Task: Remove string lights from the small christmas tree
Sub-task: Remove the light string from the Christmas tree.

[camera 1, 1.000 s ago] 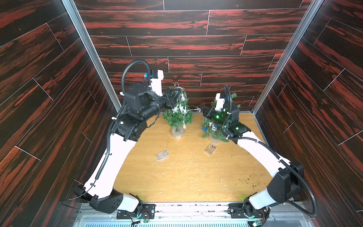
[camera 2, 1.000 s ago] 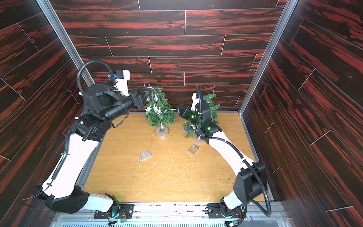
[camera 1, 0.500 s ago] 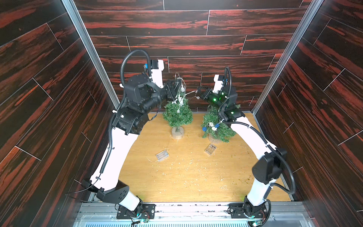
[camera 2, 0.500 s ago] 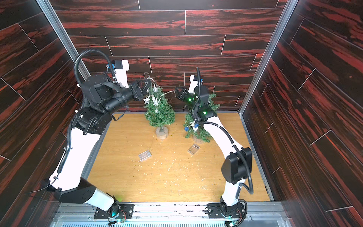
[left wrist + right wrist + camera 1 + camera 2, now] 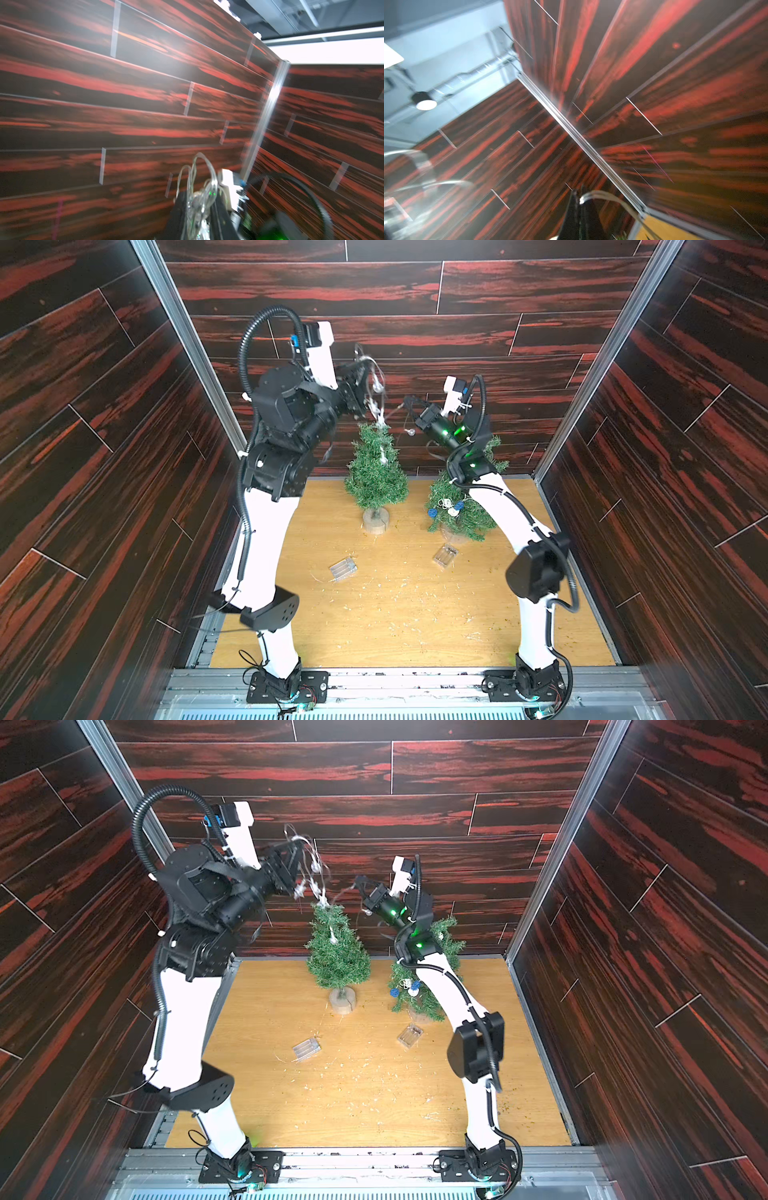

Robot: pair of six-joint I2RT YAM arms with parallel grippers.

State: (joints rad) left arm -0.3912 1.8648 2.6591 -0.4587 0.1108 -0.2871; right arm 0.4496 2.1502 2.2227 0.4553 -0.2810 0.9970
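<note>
Inside the booth of dark red wood-grain panels (image 5: 374, 285), a light wooden table (image 5: 395, 614) forms the floor, with pale chips scattered over its middle.

Left arm (image 5: 266, 539): raised high, wrist above and beside the top of the centre tree (image 5: 376, 477).
Right arm (image 5: 498, 506): bent over the right-hand tree (image 5: 465, 522), covering part of it, wrist lifted toward the centre tree's tip.

Centre tree: upright on a wood-slice base (image 5: 375, 521), near the back wall.
Right-hand tree: beside it, not touching; base mostly hidden.

Left gripper (image 5: 360, 379): jaws narrow, clamped on a bunch of clear wire loops. The loops show between the black fingers (image 5: 178, 216) in the left wrist view.
Right gripper (image 5: 409, 400): jaws closed. In the right wrist view a pale wire leaves the fingertips (image 5: 572, 205), so it appears pinched there, though that frame is blurred.

Two clear battery boxes lie on the table, well apart.
First battery box (image 5: 343, 568): in front of the centre tree.
Second battery box (image 5: 445, 556): in front of the right-hand tree.

Silvery strand (image 5: 376, 385): bunched in the air at the left gripper, hanging down to the centre tree's tip, with a short run down the tree's front. A span crosses to the right gripper, and a small pale bead (image 5: 410, 432) dangles below it.
Blue-and-white ball strand (image 5: 453, 510): on the lower branches of the right-hand tree, seen in both top views (image 5: 413, 990).
</note>
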